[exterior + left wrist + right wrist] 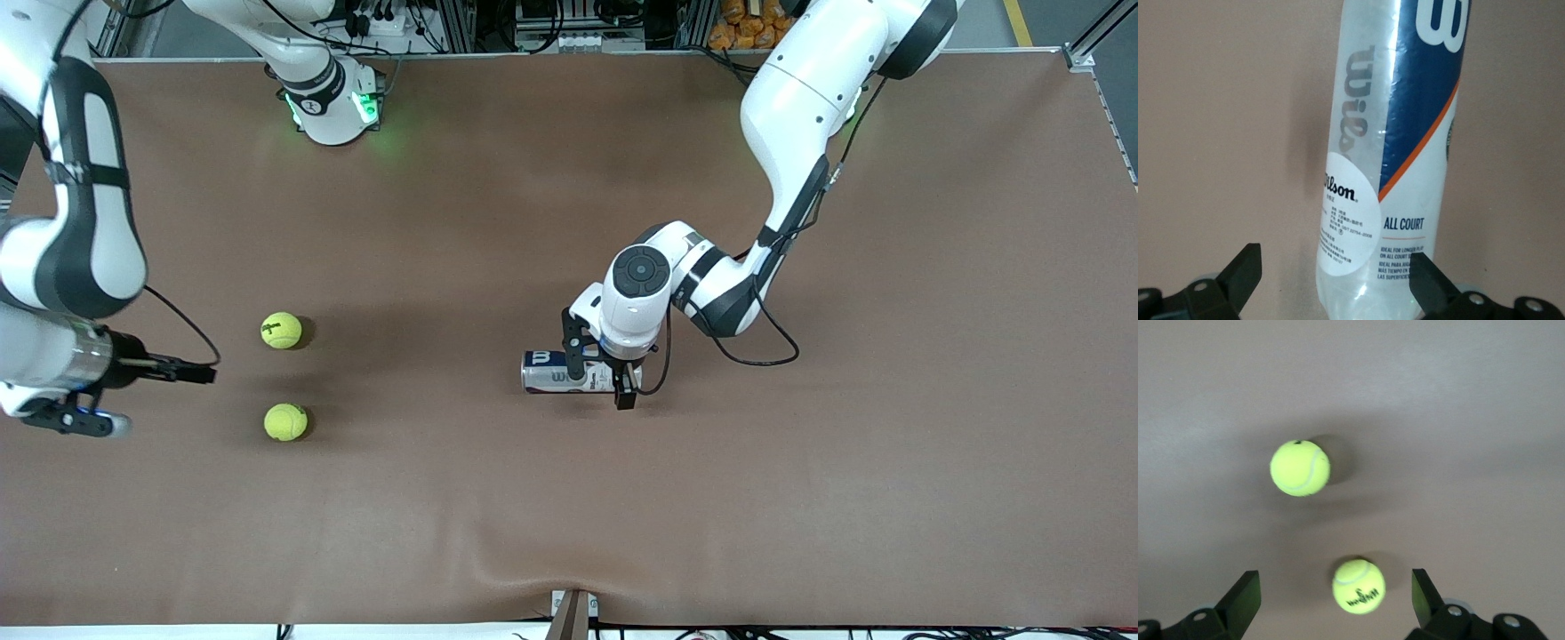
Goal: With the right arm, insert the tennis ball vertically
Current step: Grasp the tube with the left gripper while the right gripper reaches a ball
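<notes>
Tennis balls, two of them, lie loose on the brown counter (800, 498) toward the right arm's end: one tennis ball with a dark printed mark (281, 330) sits farther from the front camera, and the plain tennis ball (285, 421) sits nearer to it, the pair apart from each other. The Wilson ball can (560, 372) lies on its side near the middle of the counter, well apart from both balls. The left hand (603, 369) is lowered over the can with its fingers spread wide, one on each side of the clear tube; the left wrist view shows the fingertips flanking the can's body without pressing on it. The right hand (84, 418) hangs at the counter's edge beside the balls, its fingers also apart and holding nothing, with both balls showing in its wrist view. The step in hand looks like the opening one: the left arm is setting up to take the can, and no ball has been picked up. Next, the left hand would probably need to clamp on the tube and stand it upright with its mouth facing up, while the right hand descends squarely over one ball, closes on it, and carries it above the opening for a straight downward drop.
</notes>
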Tool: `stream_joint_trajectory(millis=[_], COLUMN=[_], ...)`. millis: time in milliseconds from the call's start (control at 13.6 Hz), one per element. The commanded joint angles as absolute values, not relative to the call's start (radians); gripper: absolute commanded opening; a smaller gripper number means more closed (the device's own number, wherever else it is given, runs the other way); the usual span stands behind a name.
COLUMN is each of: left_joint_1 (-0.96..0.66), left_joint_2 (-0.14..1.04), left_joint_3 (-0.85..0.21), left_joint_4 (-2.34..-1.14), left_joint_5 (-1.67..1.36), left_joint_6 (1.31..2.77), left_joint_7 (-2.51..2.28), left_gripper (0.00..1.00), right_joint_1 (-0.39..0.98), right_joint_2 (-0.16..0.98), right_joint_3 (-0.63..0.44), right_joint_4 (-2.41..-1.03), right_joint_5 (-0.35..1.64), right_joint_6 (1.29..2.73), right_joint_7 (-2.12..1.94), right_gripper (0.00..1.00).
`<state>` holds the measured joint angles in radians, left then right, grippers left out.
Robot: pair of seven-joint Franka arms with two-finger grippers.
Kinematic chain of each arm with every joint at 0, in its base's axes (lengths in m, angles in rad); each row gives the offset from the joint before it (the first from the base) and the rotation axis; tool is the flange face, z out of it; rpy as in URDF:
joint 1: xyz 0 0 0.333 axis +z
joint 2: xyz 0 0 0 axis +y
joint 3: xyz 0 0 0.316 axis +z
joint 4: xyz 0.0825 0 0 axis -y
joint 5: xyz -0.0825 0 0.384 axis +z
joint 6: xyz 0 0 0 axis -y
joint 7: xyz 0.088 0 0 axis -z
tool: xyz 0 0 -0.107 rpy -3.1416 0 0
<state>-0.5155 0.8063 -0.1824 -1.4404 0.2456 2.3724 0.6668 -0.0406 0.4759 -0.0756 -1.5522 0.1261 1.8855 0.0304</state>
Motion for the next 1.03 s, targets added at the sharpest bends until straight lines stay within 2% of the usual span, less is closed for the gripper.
stream_joint_trajectory(millis=[0,220,367,734,954], left_joint_1=[-0.514,-0.529,-0.535,-0.542,-0.541], left_joint_2=[0.827,0.856,0.861,0.862,0.862], left_joint_3=[-0.181,-0.181,-0.181,-0.181,-0.181], left_joint_4=[-1.419,-1.419,-1.419,-1.419,-1.419], left_joint_5=[0.255,0.258,0.258,0.268,0.271], left_joint_6=[2.395,2.421,2.427,2.428,2.431], left_joint_7=[0.654,0.629,0.627,0.646,0.65], left_gripper=[1.0,1.0,1.0,1.0,0.72], right_joint_1=[-0.041,-0.037,-0.025,0.003,0.02], right_joint_2=[0.55,0.615,0.655,0.672,0.69], right_joint_3=[-0.077,-0.078,-0.078,-0.078,-0.078], right_joint_4=[-1.494,-1.439,-1.43,-1.436,-1.437], right_joint_5=[0.181,0.181,0.178,0.173,0.173], right_joint_6=[1.899,1.919,1.997,2.039,2.046], right_joint_7=[0.046,0.029,-0.012,-0.225,-0.212], right_gripper=[1.0,1.0,1.0,1.0,1.0])
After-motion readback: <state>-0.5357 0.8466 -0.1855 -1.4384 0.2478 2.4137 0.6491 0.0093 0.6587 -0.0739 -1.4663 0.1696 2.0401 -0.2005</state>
